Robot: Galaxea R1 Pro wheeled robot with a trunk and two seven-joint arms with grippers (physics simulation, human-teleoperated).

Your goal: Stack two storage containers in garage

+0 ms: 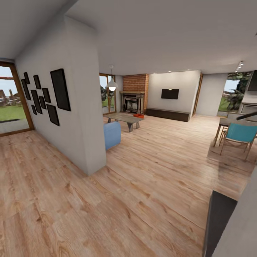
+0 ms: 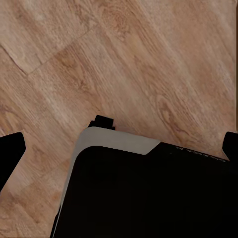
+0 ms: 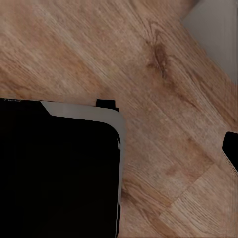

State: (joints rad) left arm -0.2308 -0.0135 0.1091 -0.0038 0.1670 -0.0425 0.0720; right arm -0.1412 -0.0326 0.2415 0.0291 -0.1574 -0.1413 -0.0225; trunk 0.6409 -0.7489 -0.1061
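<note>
Red-orange storage containers (image 1: 139, 115) on low table (image 1: 123, 118) mid-frame, white wall (image 1: 82, 107) and blue sofa (image 1: 112, 135) left of it, wood floor (image 1: 150, 171) between, grippers open and empty

A light wood-plank floor (image 1: 150, 178) fills the lower half of the head view and runs back to a brick fireplace (image 1: 135, 93). Left of centre a low grey table (image 1: 123, 118) stands on it. At the table's right end lies a small red-orange storage container (image 1: 139, 115); whether it is one bin or two is too small to tell.
</note>
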